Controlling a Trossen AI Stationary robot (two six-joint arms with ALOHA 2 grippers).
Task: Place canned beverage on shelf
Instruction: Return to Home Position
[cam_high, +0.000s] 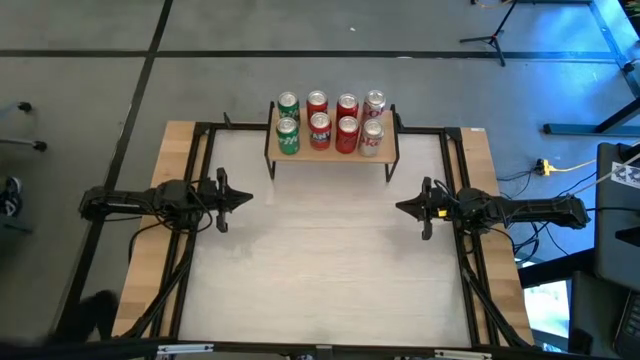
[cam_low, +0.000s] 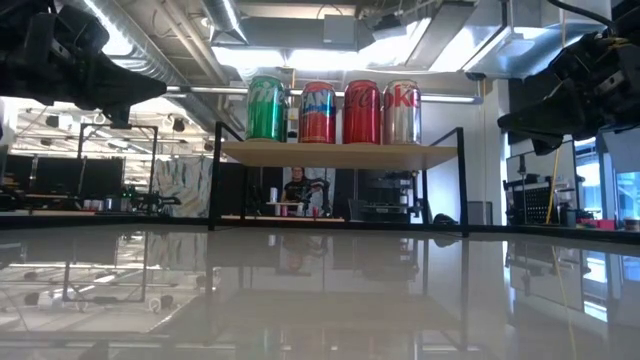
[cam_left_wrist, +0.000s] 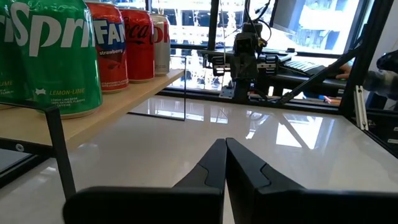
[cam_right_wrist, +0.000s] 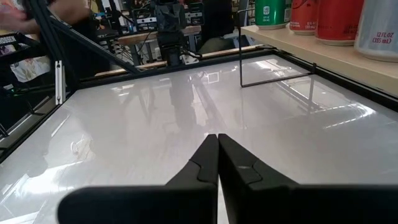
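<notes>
The shelf (cam_high: 332, 152), a light-wood top on thin black legs, stands at the table's far middle. Several cans stand upright on it in two rows: green cans (cam_high: 287, 135) at the left, red cans (cam_high: 320, 128) in the middle, silver cans (cam_high: 371, 134) at the right. In the low view the front row reads green (cam_low: 266, 108), red (cam_low: 318, 112), red (cam_low: 362, 112), silver (cam_low: 401, 112). My left gripper (cam_high: 250, 197) hovers shut at the table's left side, pointing inward. My right gripper (cam_high: 400, 207) hovers shut at the right side, facing it. Neither holds anything.
The white tabletop (cam_high: 330, 260) lies bare between the arms and toward the near edge, framed by black rails (cam_high: 200, 130). Cables run down beside each arm base. In the low view a person (cam_low: 297, 190) shows far behind the table.
</notes>
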